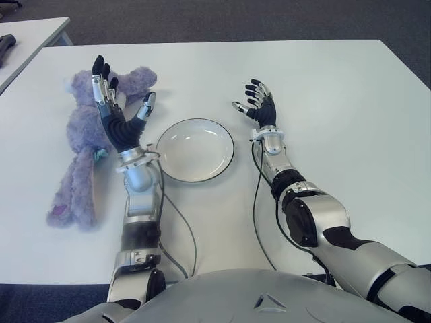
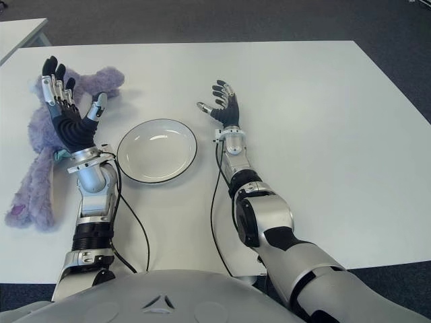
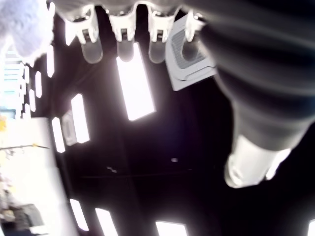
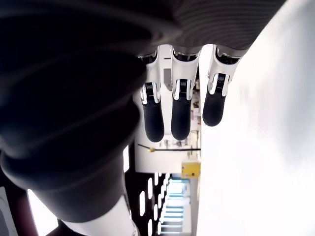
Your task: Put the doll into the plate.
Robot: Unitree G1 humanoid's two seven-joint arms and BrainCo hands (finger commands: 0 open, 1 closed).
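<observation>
Left robot hand [image 1: 116, 101] raised palm-up, fingers spread, empty, before purple doll [image 1: 79, 155] at frame left, right robot hand [image 1: 258, 103] likewise open, right of plate [image 1: 195, 149]

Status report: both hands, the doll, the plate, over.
Left hand open, raised beside the doll. Right hand open, empty, right of the plate. Doll on the table, left of the plate. Plate empty, nothing between.

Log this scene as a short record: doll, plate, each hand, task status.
doll: purple plush doll lying on white table, left of plate
plate: white round plate with dark rim, empty
left hand: open, palm up, raised in front of the doll, holding nothing
right hand: open, right of plate
status: doll not yet in plate
</observation>
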